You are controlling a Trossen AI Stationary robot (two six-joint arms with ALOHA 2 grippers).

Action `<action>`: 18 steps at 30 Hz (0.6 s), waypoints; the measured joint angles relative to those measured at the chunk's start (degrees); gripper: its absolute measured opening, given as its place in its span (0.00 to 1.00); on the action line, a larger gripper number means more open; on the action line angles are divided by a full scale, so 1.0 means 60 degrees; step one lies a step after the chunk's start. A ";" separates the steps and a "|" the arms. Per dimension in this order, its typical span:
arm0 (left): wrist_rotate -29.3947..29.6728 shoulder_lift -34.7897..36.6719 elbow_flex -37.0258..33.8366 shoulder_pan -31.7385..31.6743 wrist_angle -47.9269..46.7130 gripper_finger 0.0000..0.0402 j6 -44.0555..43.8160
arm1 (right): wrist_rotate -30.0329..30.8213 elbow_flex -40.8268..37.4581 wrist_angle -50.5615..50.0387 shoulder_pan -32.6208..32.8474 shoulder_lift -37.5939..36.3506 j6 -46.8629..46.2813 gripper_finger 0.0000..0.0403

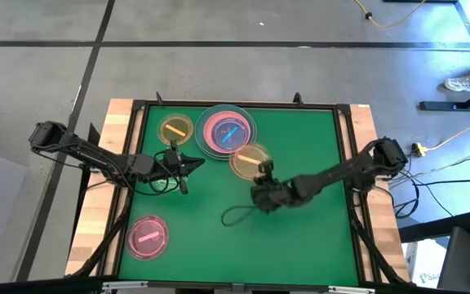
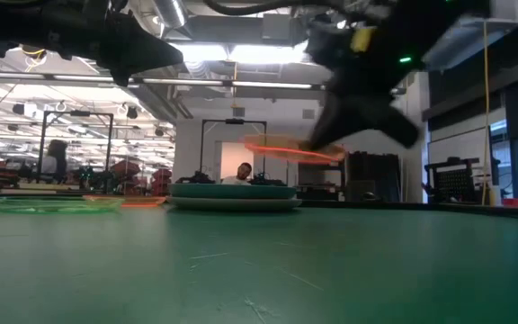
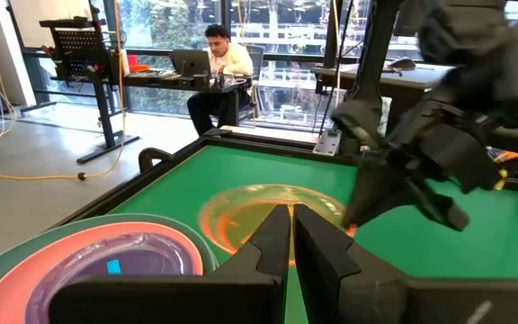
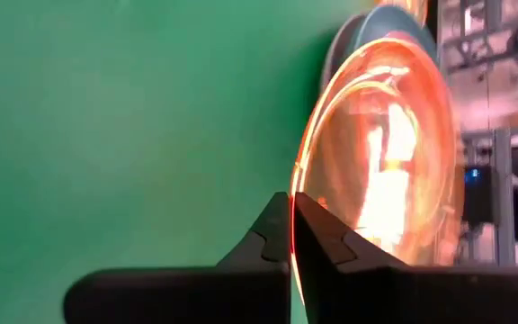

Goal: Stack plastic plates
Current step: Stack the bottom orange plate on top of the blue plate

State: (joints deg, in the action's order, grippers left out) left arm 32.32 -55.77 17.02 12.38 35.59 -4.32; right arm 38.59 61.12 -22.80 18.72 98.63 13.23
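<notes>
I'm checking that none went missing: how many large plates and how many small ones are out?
Large plates: 3, stacked: grey-white plate, teal plate, large pink plate
Small plates: 5: clear green plate, blue plate, yellow plate, small pink plate, orange plate in the right pincer
Total: 8

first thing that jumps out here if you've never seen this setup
The right gripper is shut on a glowing orange plate, held in the air just beside the plate stack at the far middle of the green table. The left gripper hovers shut nearby.
</notes>
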 joint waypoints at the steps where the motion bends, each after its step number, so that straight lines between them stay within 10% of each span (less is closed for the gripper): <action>1: 0.0000 -0.0004 0.0000 0.0000 0.0000 0.03 0.0000 | -0.0178 0.0001 0.0388 -0.0271 0.0000 0.0483 0.00; 18: 0.0000 0.0000 0.0006 0.0000 -0.0010 0.03 0.0000 | -0.5531 0.0008 0.4351 -0.4380 0.0347 0.1795 0.00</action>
State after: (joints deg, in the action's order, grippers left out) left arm 32.32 -55.77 17.05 12.38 35.53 -4.32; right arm 5.40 61.17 3.31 -7.56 100.71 24.00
